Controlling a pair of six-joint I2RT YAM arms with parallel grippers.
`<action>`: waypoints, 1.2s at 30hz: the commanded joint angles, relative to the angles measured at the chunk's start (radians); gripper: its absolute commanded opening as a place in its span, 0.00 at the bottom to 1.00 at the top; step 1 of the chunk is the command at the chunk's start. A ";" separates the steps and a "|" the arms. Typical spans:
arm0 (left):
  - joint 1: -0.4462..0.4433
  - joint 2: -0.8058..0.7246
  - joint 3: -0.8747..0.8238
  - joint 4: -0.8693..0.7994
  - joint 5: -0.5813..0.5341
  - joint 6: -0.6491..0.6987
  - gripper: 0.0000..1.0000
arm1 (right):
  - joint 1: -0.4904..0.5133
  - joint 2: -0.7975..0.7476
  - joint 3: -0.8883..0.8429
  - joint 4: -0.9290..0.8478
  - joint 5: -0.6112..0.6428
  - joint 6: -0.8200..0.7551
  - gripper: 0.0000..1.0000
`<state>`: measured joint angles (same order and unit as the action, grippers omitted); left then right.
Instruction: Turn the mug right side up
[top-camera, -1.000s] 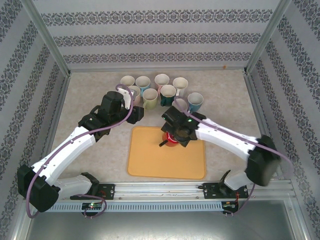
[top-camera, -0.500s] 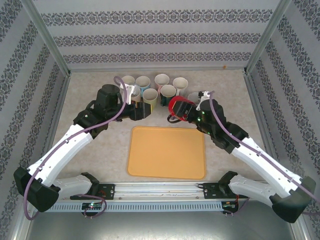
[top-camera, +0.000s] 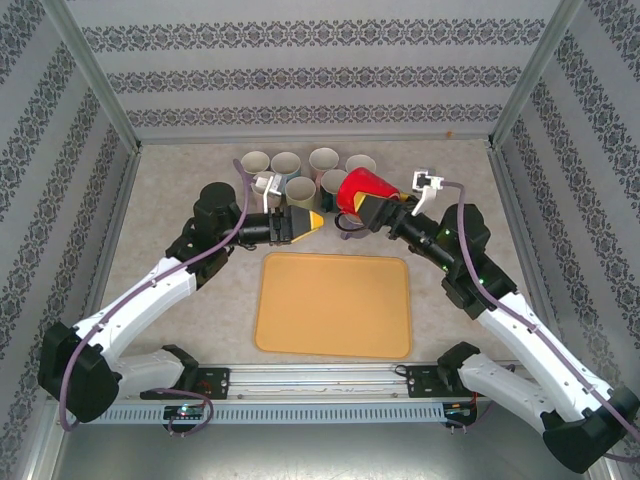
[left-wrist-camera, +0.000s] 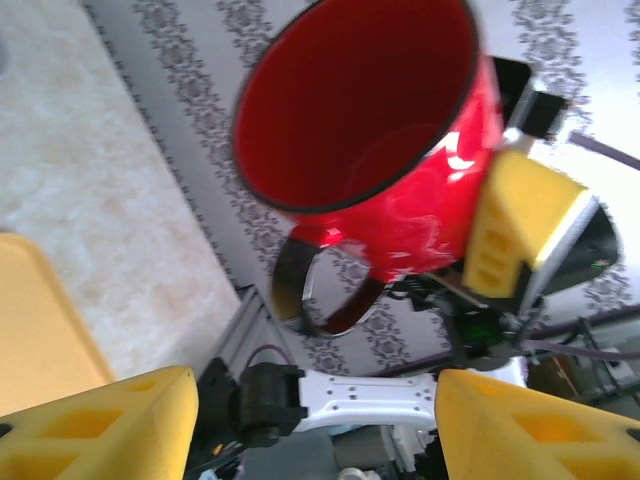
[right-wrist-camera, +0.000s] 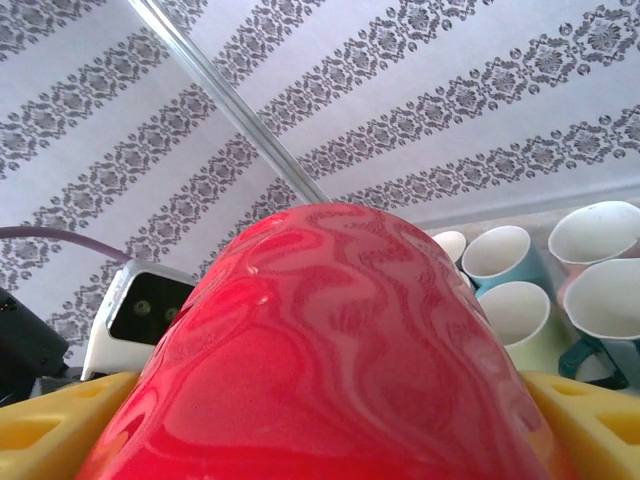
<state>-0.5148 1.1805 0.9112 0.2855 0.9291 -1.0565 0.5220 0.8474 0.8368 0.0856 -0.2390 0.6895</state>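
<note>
Left gripper: fingers spread wide, empty, aimed at the mug's mouth from just beside it; red mug: in the air behind the orange mat, near the pale mugs, tipped sideways, handle hanging down; right gripper: clamped across its body. Judgement: roughly halfway; remaining: finish the turn, probably by handover, then set it on its base.

Mug glossy red, blk handle & rim. Mat orange-yellow, surface mottled beige. Walls white w/ grey floral stripes; back cups pastel.
</note>
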 joint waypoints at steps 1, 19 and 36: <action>0.009 0.016 -0.022 0.230 0.091 -0.096 0.66 | -0.019 -0.025 -0.019 0.212 -0.078 0.074 0.70; 0.009 0.167 -0.046 0.611 0.151 -0.260 0.65 | -0.026 -0.013 -0.057 0.290 -0.123 0.227 0.67; -0.058 0.255 -0.056 0.750 0.126 -0.321 0.60 | -0.024 -0.028 -0.110 0.297 -0.098 0.252 0.66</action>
<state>-0.5598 1.4261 0.8566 0.9562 1.0573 -1.3712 0.5056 0.8474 0.7219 0.2668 -0.3416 0.9276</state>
